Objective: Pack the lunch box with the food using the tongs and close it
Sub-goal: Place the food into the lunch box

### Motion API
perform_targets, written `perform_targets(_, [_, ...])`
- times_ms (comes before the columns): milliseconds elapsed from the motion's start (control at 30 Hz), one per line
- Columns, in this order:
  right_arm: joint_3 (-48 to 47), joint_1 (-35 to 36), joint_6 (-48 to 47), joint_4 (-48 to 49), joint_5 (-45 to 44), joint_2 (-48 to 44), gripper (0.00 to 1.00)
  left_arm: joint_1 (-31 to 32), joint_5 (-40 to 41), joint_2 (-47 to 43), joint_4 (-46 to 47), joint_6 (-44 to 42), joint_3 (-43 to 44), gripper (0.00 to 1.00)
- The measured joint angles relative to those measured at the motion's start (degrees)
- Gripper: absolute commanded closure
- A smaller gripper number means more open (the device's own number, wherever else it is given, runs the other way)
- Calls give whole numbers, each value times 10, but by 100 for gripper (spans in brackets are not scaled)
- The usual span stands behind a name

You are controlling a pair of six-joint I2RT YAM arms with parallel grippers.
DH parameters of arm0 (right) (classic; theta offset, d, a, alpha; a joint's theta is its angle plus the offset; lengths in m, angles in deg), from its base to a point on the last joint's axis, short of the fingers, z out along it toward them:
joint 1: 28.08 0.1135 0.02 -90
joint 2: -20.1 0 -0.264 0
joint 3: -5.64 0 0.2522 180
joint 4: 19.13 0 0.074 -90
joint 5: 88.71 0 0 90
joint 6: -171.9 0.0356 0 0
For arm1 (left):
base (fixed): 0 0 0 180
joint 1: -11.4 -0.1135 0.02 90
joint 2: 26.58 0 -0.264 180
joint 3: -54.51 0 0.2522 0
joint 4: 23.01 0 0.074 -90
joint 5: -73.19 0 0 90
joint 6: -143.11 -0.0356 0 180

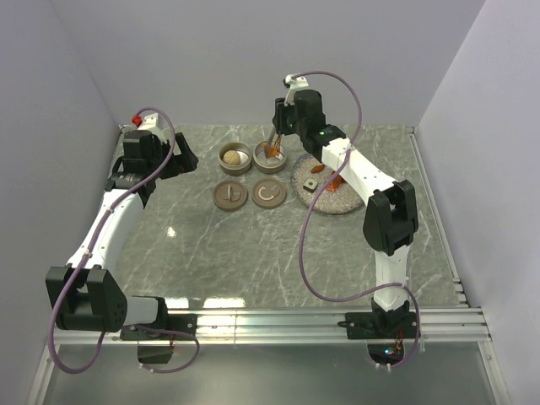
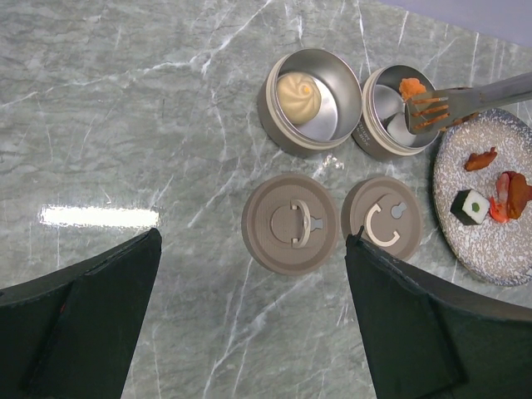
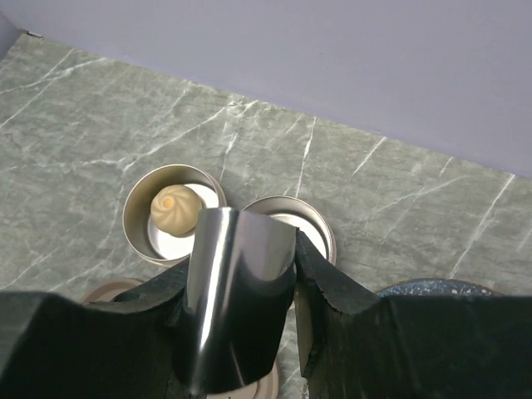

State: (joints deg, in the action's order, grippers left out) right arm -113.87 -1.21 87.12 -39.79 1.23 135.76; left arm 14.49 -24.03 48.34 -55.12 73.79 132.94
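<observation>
Gripping the tongs (image 3: 237,291) in the right jaws, partly closed round the shiny handle, metal filling the gap between the black fingers. Nothing in the left jaws: spread fully wide, empty, hanging above the worktop (image 2: 125,108) to the left of the tins, touching nothing.

At the tongs' forked tips, an orange-red bit (image 2: 411,87), over or just inside the right tin (image 2: 374,143); cannot tell whether let go yet. Just beside it, in the left tin (image 2: 274,125), the beige ball (image 2: 298,96), already packed and lying close to one side of the wall.

In front of the tins, flat on the worktop, both covers off: the left lid (image 2: 291,223) and the right lid (image 2: 382,218), each just before its own tin, handles up.

Near to the right, the speckled plate (image 2: 482,249), carrying what is left of the food: a few orange-red pieces (image 2: 509,195) and one dark block (image 2: 470,206) with a pale top. Possibly more hidden beyond the frame edge in the left wrist view.

Judged as short of halfway: one piece in, a second going in, several yet to fetch from the plate with the same grip on the tongs. After that, tongs to be set down, then both lids to be lifted, placed and seated. No closing begun.
</observation>
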Motion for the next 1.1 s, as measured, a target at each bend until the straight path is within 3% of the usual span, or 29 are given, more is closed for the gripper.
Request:
perform_targets(367, [0, 0, -7, -2, -11, 0, 49, 0, 0, 0, 0, 0, 0, 1])
perform_targets(833, [0, -1, -9, 0, -49, -5, 51, 0, 0, 0, 1, 0, 0, 1])
perform_targets(1100, [27, -21, -24, 1, -102, -86, 52, 0, -1, 0, 5, 0, 0, 1])
